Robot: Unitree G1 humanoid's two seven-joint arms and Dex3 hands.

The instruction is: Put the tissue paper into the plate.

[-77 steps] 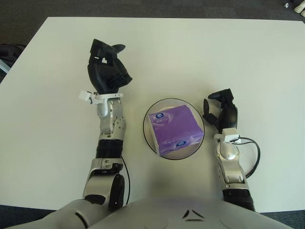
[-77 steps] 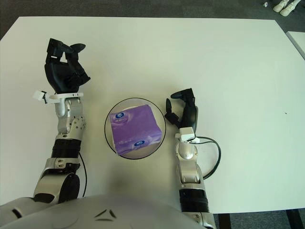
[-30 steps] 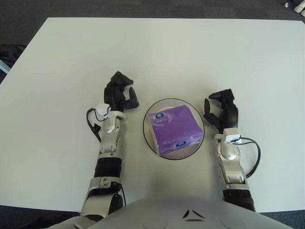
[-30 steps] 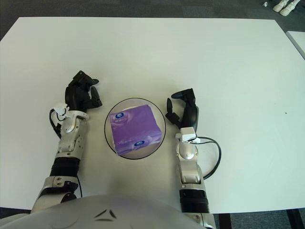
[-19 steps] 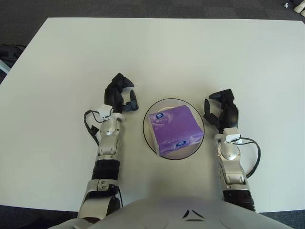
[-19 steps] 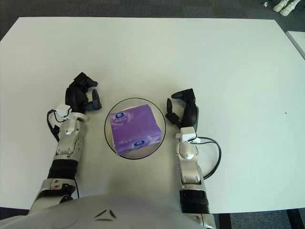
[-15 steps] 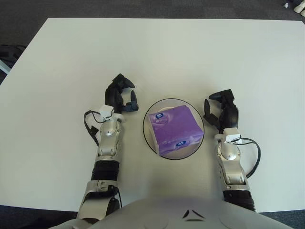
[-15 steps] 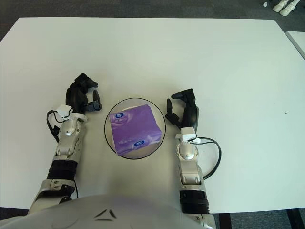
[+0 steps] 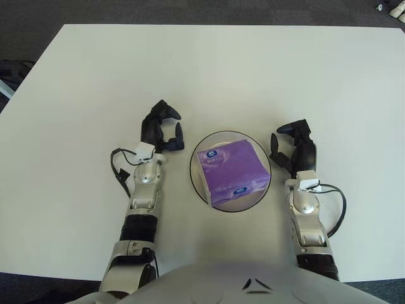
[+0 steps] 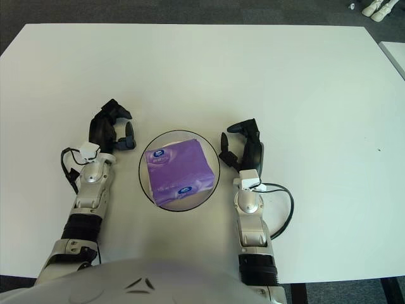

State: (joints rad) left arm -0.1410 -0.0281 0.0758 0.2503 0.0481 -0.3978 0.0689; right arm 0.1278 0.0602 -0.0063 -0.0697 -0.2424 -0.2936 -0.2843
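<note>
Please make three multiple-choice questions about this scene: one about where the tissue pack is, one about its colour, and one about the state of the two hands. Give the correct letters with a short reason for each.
1. Where is the tissue pack?
A. inside the round plate
B. on the table left of the plate
C. in the right hand

2. What colour is the tissue pack?
A. green
B. purple
C. red

3. What are the two hands holding?
A. the left hand holds the pack
B. both hands hold the plate
C. neither hand holds anything

Answers:
1. A: the tissue pack lies within the dark rim of the plate.
2. B: its wrapper is purple with small blue-and-white labels.
3. C: the left hand shows left of the plate and the right hand right of it, both apart from it with fingers relaxed and empty.
</note>
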